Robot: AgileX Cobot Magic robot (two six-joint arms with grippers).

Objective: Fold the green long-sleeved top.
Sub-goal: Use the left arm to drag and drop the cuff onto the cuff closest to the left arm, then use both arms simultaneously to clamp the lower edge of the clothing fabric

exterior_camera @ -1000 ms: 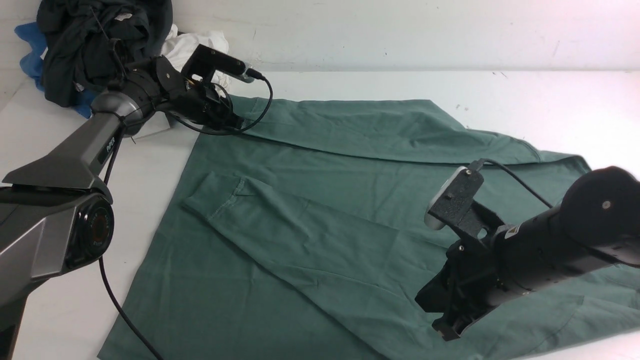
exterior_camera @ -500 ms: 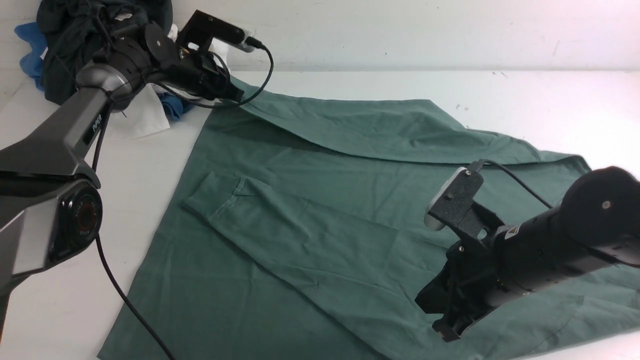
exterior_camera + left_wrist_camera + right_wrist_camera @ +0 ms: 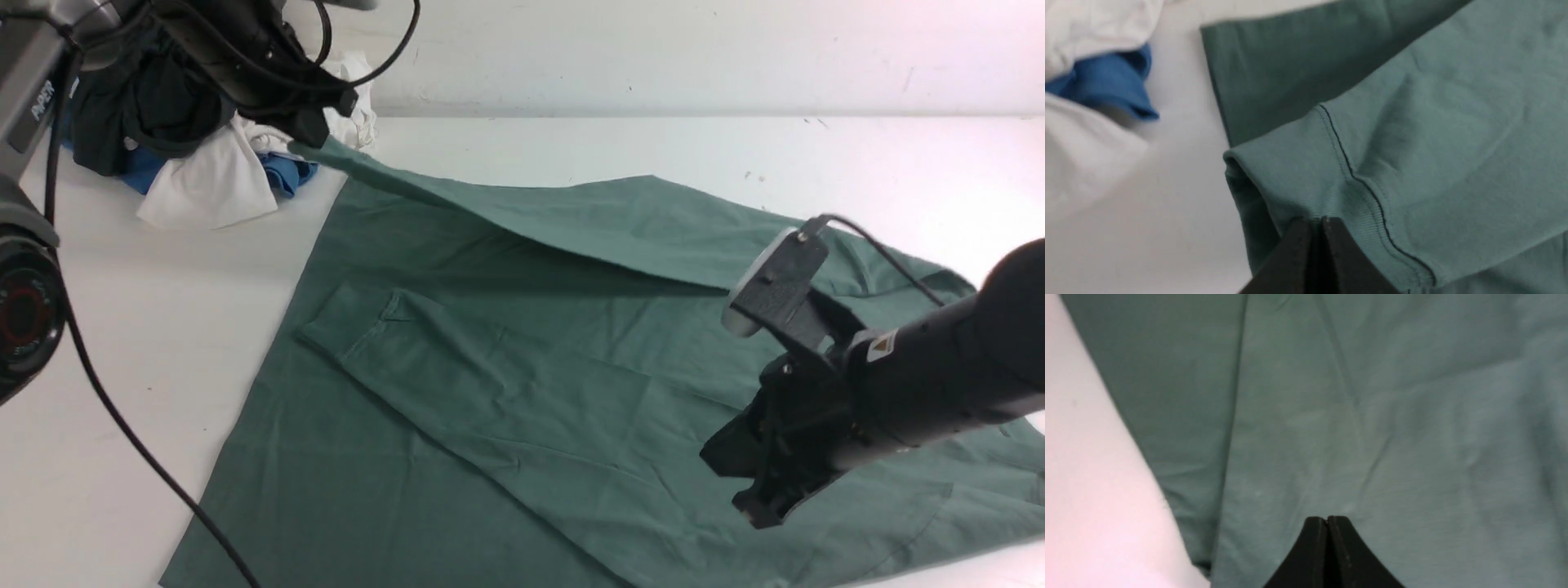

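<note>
The green long-sleeved top [image 3: 490, 392] lies spread on the white table [image 3: 122, 343], one sleeve folded across its body. My left gripper [image 3: 306, 135] is at the far left, shut on the cuff [image 3: 1298, 179] of the other sleeve. That sleeve is lifted off the table and stretches tight toward the right. In the left wrist view the ribbed cuff is pinched between the closed tips of the left gripper [image 3: 1318, 220]. My right gripper [image 3: 755, 510] hangs shut just above the near right part of the top [image 3: 1372, 416], with nothing between its fingers [image 3: 1312, 539].
A pile of black garments [image 3: 163, 106] with a white garment [image 3: 204, 184] and a blue garment [image 3: 282, 171] sits at the far left, just behind the lifted cuff. A white wall [image 3: 653, 49] closes the back of the table. The left arm's cable [image 3: 139, 453] trails over the near left.
My left gripper closed on the sleeve cuff and lifted it up and toward the far left, raising the far sleeve. My right arm rose slightly and shifted right.
</note>
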